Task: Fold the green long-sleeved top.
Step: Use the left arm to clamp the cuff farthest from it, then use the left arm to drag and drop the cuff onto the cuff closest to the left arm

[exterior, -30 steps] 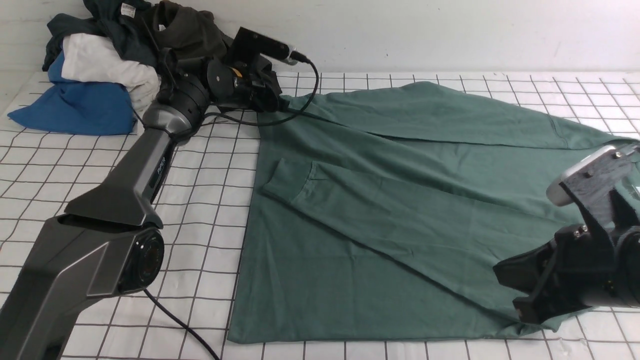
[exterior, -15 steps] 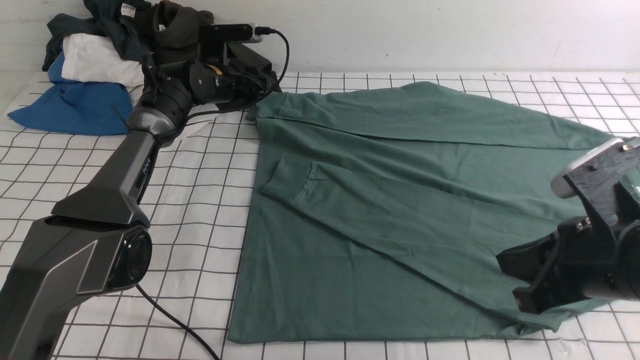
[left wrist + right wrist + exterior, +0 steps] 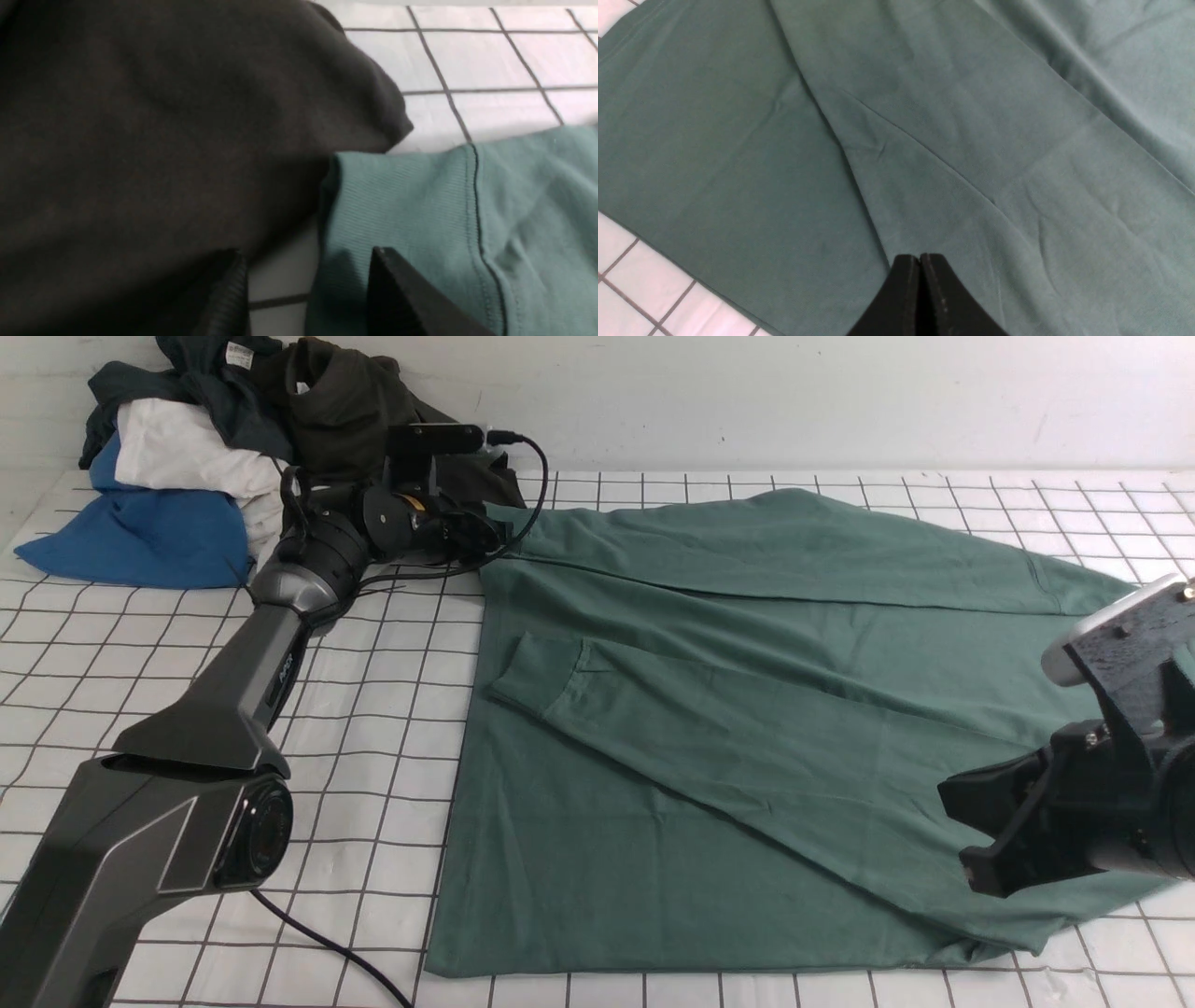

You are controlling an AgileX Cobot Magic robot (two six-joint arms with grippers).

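- Far left corner had a heap of spare clothes (image 3: 177,476) (blue, white, dark teal), with a crumpled dark olive-black garment (image 3: 341,392) on its right edge. Not our job.
- The left gripper (image 3: 306,256) sat just beside that heap, jaws standing apart and clamping nothing, at the ribbed cuff (image 3: 402,200) of the far sleeve. Only the left wrist view showed the cuff lying right up against the dark garment. From the front, the arm hid it.
- The large sage-green long-sleeved cotton top (image 3: 747,728) lay flat on the white grid-lined table (image 3: 373,709), middle to right, with its near sleeve (image 3: 653,719) folded across the body.
- The right gripper (image 3: 920,263) hung over the top's near right part, pinched tight on nothing (its own wrist view made that plain, the front view didn't).
- My guess: sleeve-tucking stage. The next move calls for pinching the cuff alone without snagging the dark fabric, and the right claw has to open up before it can help.
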